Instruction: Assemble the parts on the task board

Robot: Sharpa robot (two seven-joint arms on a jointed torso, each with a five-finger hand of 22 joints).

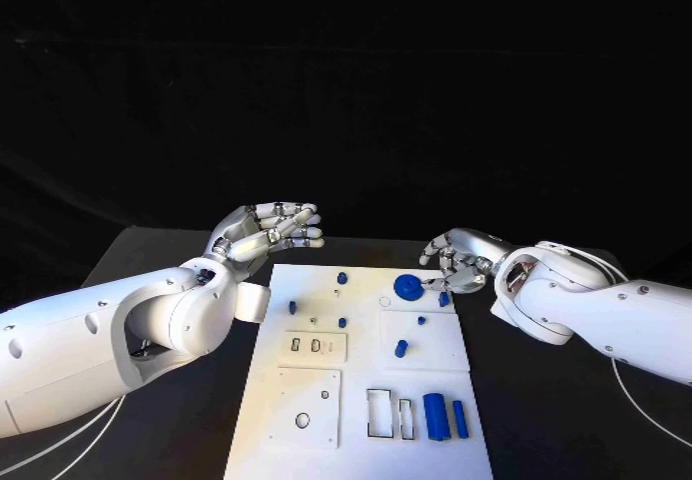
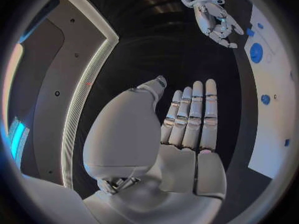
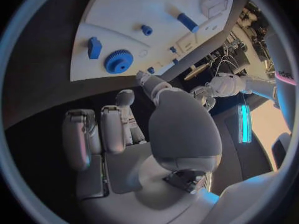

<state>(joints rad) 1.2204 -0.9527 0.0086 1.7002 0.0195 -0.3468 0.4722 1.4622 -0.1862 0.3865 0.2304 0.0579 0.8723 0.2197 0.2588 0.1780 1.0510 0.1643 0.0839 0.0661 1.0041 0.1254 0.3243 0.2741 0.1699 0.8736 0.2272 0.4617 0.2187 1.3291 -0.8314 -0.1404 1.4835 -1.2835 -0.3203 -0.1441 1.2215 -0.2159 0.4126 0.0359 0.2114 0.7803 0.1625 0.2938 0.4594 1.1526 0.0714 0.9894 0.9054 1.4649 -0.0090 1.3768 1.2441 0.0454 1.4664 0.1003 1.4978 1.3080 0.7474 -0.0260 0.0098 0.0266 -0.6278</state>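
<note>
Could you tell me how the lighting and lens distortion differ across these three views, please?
Head view: the white task board is brightly lit against a black table and dark backdrop, edges straight. Left wrist view: fisheye curves the board's edge; the left hand is evenly lit. Right wrist view: the board bows strongly; the blue gear stays sharp above the right hand.

1 task board [image 1: 433, 420]. 1 blue gear [image 1: 408, 288]. 2 long blue blocks side by side near the board's close edge: a wider one [image 1: 434, 415], a narrower one [image 1: 460, 418]. 6 small blue pegs visible on the board, e.g. [image 1: 401, 348]; some too small to tell apart. 2 hands: left hand [image 1: 274, 232], right hand [image 1: 457, 262].
</note>
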